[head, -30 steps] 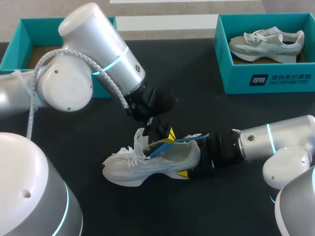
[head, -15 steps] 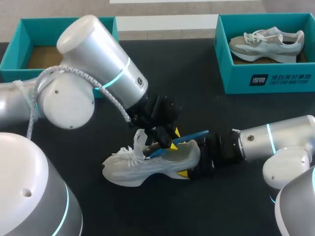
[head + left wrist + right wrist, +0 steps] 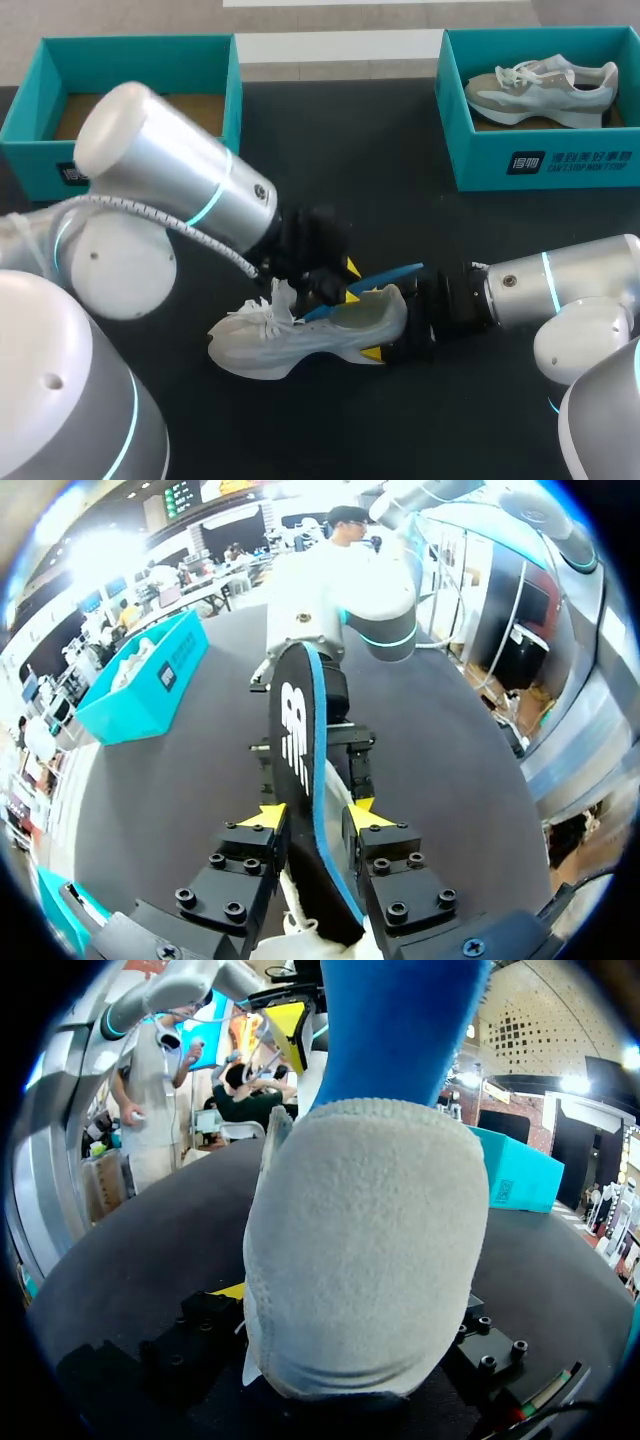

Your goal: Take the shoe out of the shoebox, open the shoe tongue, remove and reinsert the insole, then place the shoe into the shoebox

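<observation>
Left hand [image 3: 313, 815] part open around insole [image 3: 298, 720], above shoe [image 3: 300, 340].

The head camera looked down from above and behind onto the bench [image 3: 400, 150], fairly far off. Both wrist cameras sat close, facing each other along the shoe [image 3: 310, 340] and its blue insole [image 3: 385, 278], shared by all views.
</observation>
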Tool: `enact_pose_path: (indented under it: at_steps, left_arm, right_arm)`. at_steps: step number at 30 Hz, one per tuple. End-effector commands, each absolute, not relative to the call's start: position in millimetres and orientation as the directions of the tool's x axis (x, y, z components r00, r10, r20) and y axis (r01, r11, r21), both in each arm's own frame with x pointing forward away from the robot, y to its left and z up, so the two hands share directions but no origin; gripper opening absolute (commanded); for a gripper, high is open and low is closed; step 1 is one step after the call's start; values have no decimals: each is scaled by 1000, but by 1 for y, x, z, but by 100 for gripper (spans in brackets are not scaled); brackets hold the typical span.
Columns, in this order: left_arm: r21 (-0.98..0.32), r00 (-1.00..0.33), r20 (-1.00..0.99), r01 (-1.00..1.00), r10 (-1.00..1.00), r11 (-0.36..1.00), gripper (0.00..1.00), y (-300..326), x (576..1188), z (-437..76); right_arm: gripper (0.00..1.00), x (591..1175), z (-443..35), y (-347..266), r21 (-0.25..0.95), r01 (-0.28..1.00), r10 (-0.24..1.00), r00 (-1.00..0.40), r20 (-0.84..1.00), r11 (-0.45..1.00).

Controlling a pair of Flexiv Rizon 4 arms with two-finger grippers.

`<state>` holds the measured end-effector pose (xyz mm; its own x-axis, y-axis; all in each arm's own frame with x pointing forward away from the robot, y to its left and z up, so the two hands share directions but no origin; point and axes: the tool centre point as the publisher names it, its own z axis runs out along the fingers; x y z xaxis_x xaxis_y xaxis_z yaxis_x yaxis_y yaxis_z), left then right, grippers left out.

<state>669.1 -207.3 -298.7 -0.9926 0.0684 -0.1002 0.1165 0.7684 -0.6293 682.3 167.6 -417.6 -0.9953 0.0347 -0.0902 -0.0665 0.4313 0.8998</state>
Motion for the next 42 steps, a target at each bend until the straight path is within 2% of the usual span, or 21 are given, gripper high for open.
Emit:
enact_pose_path:
  at_steps: [1, 7, 11, 13, 15, 23, 33, 42]
  left_arm:
    - [-660, -991, -127, 116, 41, 742, 36, -209, 669, -307]
    - [-682, -994, -107, 99, 36, 724, 35, -218, 677, -310]
    - [-686, -994, -99, 103, 48, 720, 29, -225, 679, -310]
    - [-687, -994, -95, 103, 51, 719, 22, -226, 680, -311]
    - [-690, -994, -93, 102, 52, 717, 0, -227, 680, -311]
    - [-720, -992, -58, 120, 112, 684, 0, -221, 675, -302]
    - [-772, -981, -103, 181, 161, 609, 0, -212, 681, -235]
    - [-869, -976, -107, 184, 188, 460, 0, -219, 695, -171]
  right_arm:
    - [0, 683, -421, 168, 898, -67, 35, -995, -91, 435]
    - [0, 683, -421, 168, 898, -67, 35, -995, -91, 435]
    - [0, 683, -421, 168, 898, -67, 35, -995, -91, 435]
    - [0, 683, -421, 168, 898, -67, 35, -995, -91, 435]
    - [0, 683, -421, 168, 898, -67, 35, -995, -91, 435]
    - [0, 683, -421, 168, 898, -67, 35, -995, -91, 435]
    - [0, 683, -421, 168, 898, -67, 35, -995, -91, 435]
    - [0, 683, -421, 168, 898, -67, 35, -995, -91, 435]
